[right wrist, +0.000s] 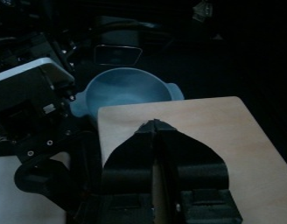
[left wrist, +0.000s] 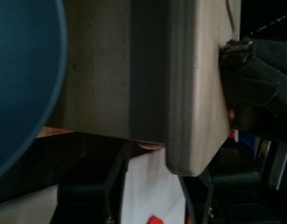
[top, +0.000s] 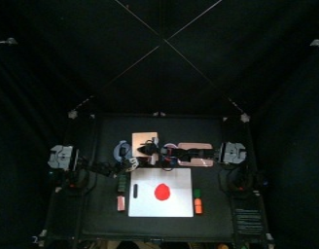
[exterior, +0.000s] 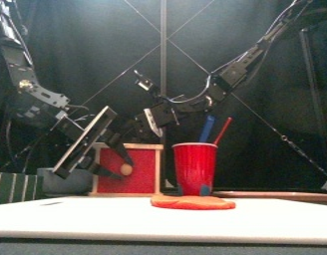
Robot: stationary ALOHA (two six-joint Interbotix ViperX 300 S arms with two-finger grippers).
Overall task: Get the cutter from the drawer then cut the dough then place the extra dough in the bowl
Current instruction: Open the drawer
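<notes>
Fingers (right wrist: 132, 162) of the right gripper (right wrist: 152, 129) meet, seemingly empty, above the wooden box (right wrist: 199, 131); the left gripper (left wrist: 160, 171) gapes wide beside it. Dough (top: 159, 190) lies on the white board (top: 141, 207) at the desk's (top: 90, 219) front; the red cup (exterior: 197, 169) holds two knives (exterior: 206, 129).

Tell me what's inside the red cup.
A blue toy knife and a red toy knife stand in the red cup, their upper ends sticking out above the rim. The cup's wall hides their lower parts and anything else at the bottom.
</notes>
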